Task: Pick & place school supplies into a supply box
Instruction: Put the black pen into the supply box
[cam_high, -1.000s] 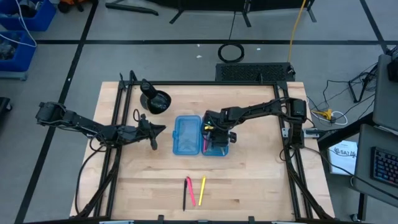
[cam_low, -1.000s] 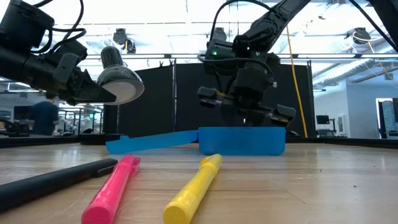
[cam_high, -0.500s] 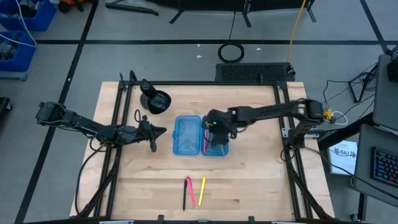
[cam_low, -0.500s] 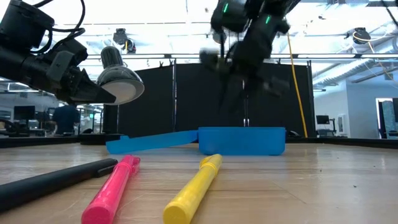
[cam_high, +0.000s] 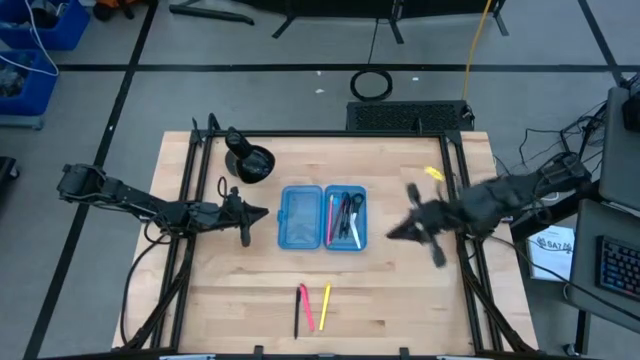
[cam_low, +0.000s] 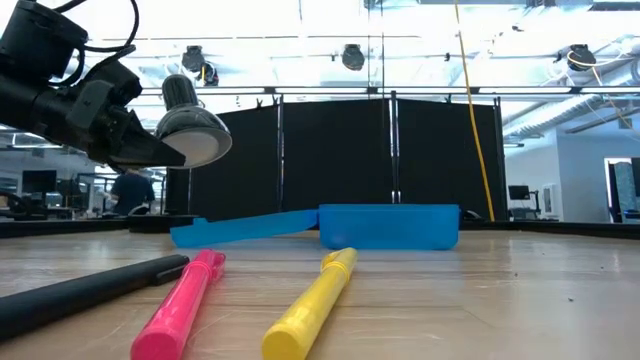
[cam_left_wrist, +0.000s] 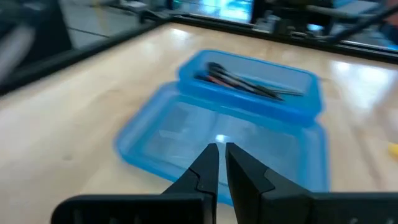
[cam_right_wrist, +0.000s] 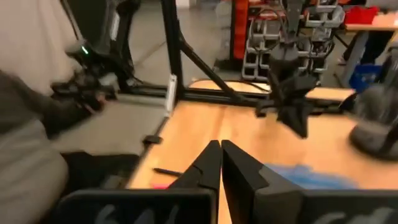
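Right claw (cam_high: 412, 228) empty, fingers pressed together, beside blue case (cam_high: 322, 217). Left claw (cam_high: 248, 213) closed, waiting at case's other side. Black, pink, yellow pens (cam_high: 311, 306) on bench (cam_high: 400, 300) front edge. Next: open wide, straddle one pen across barrel.

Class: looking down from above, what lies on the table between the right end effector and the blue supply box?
Nothing: in the high view only bare wood separates the right end effector from the supply box.
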